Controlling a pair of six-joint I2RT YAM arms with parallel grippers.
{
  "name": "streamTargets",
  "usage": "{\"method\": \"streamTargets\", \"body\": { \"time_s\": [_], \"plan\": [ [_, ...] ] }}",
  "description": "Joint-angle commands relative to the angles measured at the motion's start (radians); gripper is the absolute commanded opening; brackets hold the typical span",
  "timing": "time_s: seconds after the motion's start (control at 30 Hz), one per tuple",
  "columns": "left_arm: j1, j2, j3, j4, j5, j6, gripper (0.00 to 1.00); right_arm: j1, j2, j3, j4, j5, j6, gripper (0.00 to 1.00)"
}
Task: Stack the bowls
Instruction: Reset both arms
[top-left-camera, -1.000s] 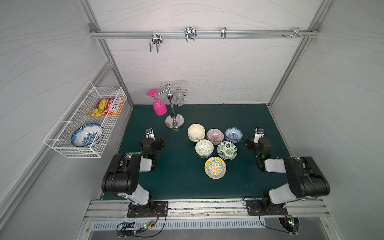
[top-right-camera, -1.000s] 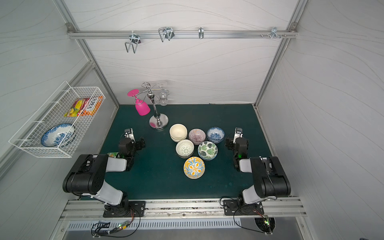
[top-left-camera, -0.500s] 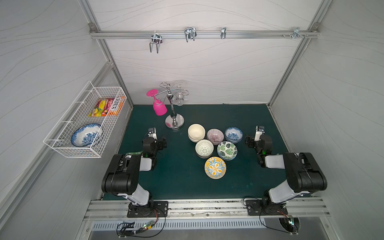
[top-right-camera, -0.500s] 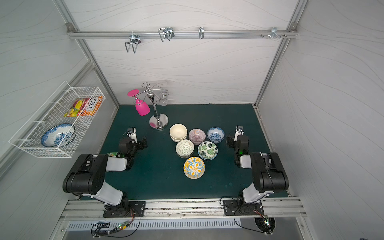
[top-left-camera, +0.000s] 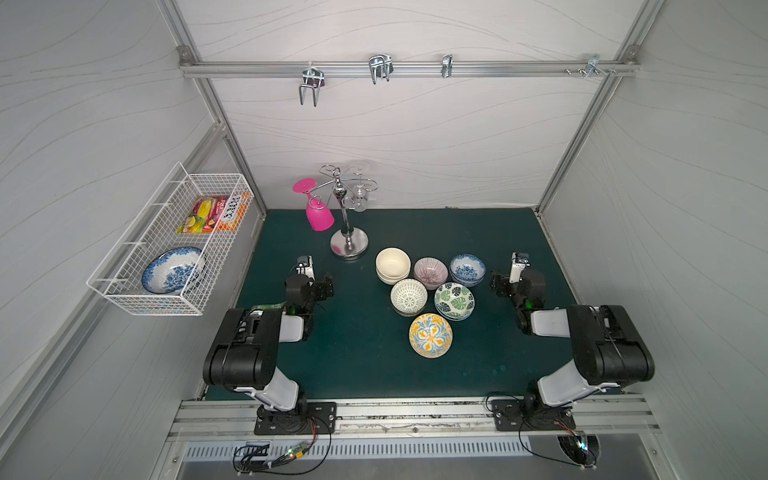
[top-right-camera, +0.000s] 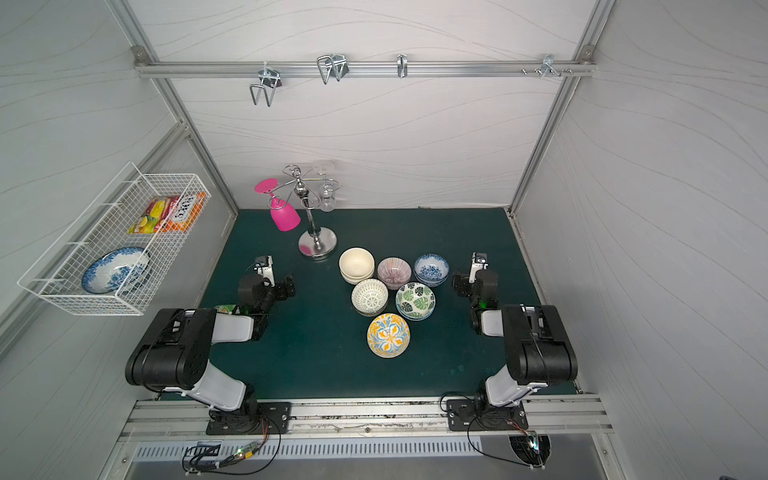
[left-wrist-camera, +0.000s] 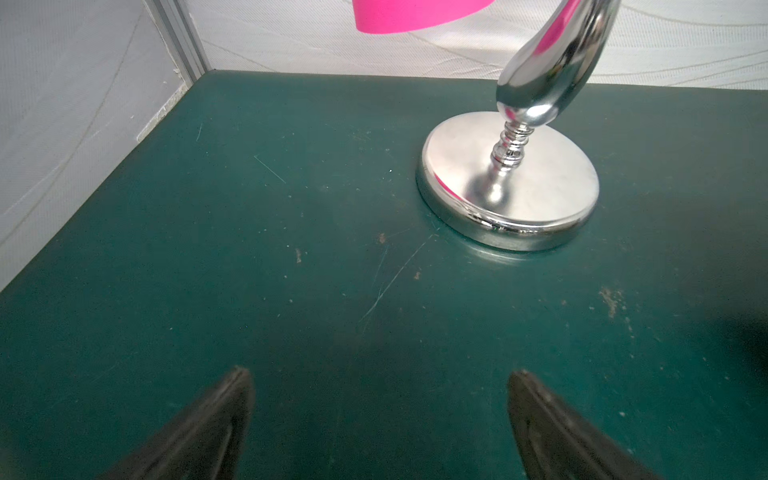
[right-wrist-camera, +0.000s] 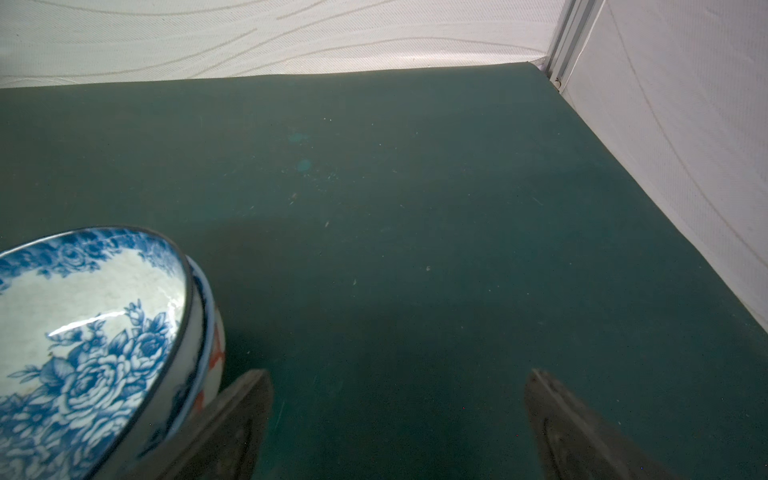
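Right wrist view: right gripper (right-wrist-camera: 397, 374) spread, empty; glossy blue-and-white floral bowls (right-wrist-camera: 83, 332), nested, just beside one finger, cropped by the frame; left wrist view: left gripper (left-wrist-camera: 379, 370) spread over scuffed green mat (left-wrist-camera: 291, 249); polished chrome stand (left-wrist-camera: 507, 183) ahead, top cut off.

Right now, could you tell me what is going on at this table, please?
The job is stacking the bowls, which sit in a tight cluster on the green mat, several already nested in twos. Nothing is being held. The left gripper is open over bare mat near the glass stand. The right gripper is open beside the blue-and-white bowl, with nothing between its jaws.
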Motion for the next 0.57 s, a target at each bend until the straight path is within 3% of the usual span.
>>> {"method": "streamTargets", "body": {
  "time_s": [0.0,0.53],
  "plan": [
    [0.004,-0.014,0.029,0.021,0.014,0.007,1.0,-0.006,-0.006,0.018,-0.006,-0.009,0.004,0.99],
    [0.006,-0.014,0.029,0.022,0.015,0.006,1.0,-0.007,-0.004,0.017,-0.004,-0.011,0.007,0.99]
  ]
}}
